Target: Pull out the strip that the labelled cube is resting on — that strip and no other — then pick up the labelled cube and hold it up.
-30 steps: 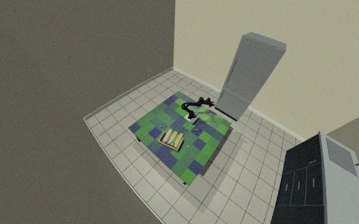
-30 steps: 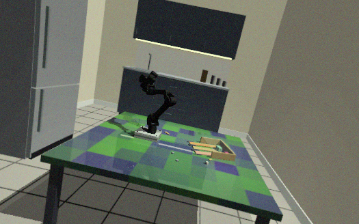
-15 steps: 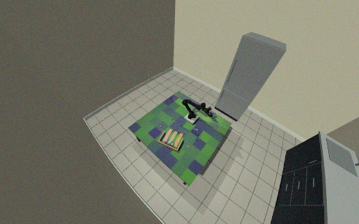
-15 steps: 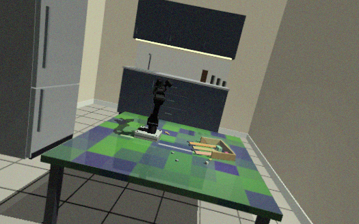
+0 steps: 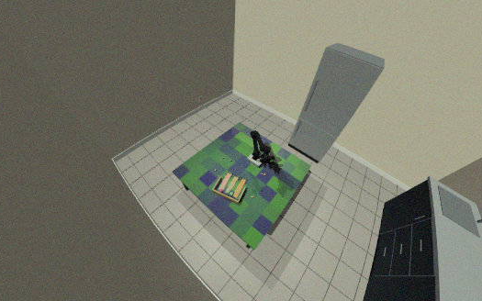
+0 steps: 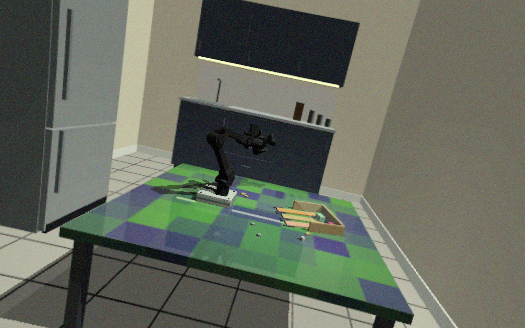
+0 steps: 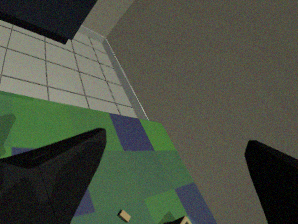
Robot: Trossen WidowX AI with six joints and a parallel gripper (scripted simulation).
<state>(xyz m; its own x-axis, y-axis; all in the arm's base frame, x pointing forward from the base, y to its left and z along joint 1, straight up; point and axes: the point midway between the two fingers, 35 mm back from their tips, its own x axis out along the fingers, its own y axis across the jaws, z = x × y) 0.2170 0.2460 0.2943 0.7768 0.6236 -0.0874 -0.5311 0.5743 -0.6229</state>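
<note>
Claw (image 6: 270, 140) spread wide, holding nothing — raised well above the table (image 6: 171, 250), open air all around it. Tray (image 6: 338, 227) of strips (image 6: 298, 212) sits right of the arm base, near the table's right edge; the cube (image 6: 319, 217) lies inside it, well below and right of the claw.

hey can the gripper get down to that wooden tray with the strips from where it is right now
Probably yes. The gripper is open, holds nothing, and hangs high above the table. Nothing stands between it and the wooden tray off to its side. Whether the arm stretches that far cannot be told for sure.
</note>
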